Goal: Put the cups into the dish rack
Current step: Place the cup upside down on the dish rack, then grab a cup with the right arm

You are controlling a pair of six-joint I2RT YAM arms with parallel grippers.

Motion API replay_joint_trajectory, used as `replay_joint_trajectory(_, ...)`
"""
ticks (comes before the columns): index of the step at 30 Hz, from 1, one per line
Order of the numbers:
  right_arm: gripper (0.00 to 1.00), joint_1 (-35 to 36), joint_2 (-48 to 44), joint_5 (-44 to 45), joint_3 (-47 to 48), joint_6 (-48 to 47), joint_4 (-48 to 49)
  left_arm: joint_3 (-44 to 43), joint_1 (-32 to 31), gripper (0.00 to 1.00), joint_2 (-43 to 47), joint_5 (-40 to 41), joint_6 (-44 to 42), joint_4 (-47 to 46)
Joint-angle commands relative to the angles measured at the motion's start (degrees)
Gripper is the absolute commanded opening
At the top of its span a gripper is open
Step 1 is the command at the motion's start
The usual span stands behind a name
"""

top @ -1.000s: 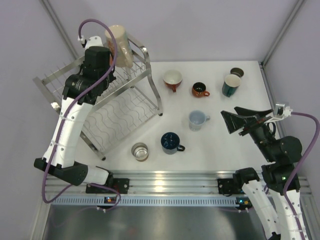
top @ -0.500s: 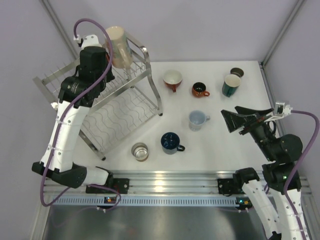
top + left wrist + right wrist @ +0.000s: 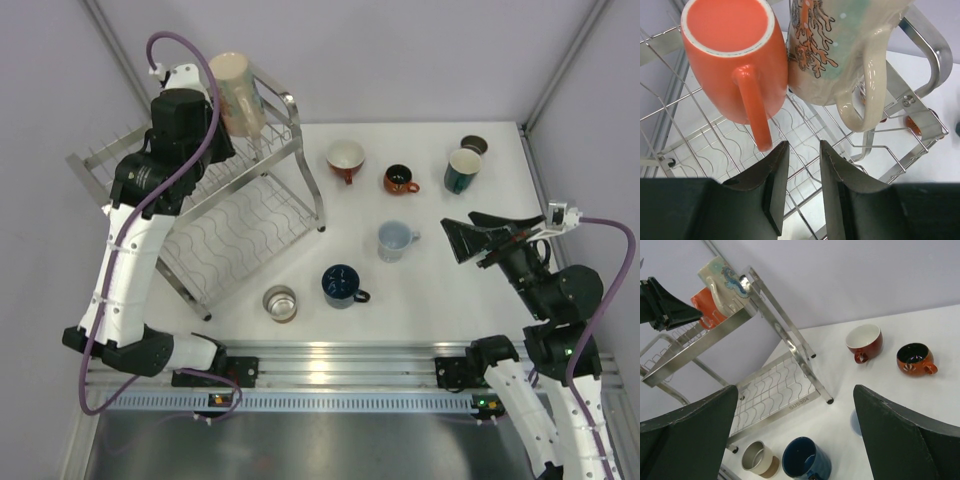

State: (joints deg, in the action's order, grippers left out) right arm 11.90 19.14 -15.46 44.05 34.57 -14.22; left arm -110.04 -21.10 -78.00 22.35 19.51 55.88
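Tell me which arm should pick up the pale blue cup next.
Right. The right gripper hangs open near the pale blue cup, while the left gripper is up at the top tier of the dish rack, by the orange mug.

orange mug (image 3: 732,60), beige mug (image 3: 830,45) at one end of upper tier (image 3: 105,155), lower tier (image 3: 240,235) open

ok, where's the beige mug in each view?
Top external: beige mug at upper left, on the top tier of the rack.
Left wrist: top centre-right, handle facing the camera, beside the orange cup.
Right wrist: far upper left, above the orange cup.
Shared landmark: the rack's tubular end frame, next to the mug in all three views.
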Motion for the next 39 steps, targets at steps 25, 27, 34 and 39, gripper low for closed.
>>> replay_joint_trajectory(25, 0.99, 0.9, 12.8, 13.2, 7.1, 1.7, -11.4, -0.5, -13.4, 0.51, -0.4, -34.8, -7.0, -17.0)
replay_joint_trajectory(27, 0.99, 0.9, 14.9, 14.9, 7.6, 1.0, -11.0, 1.5, -16.4, 0.52, 0.0, -33.3, -7.3, -17.0)
replay_joint_trajectory(34, 1.0, 0.6, 26.0, 28.0, 13.9, -3.0, -9.5, 11.3, -24.8, 0.51, 1.9, -34.9, -6.1, -19.1)
replay_joint_trajectory(39, 0.99, -2.8, 34.7, 30.1, 17.1, -3.7, -5.5, 19.2, -26.0, 0.52, 5.4, -35.7, -5.5, -21.3)
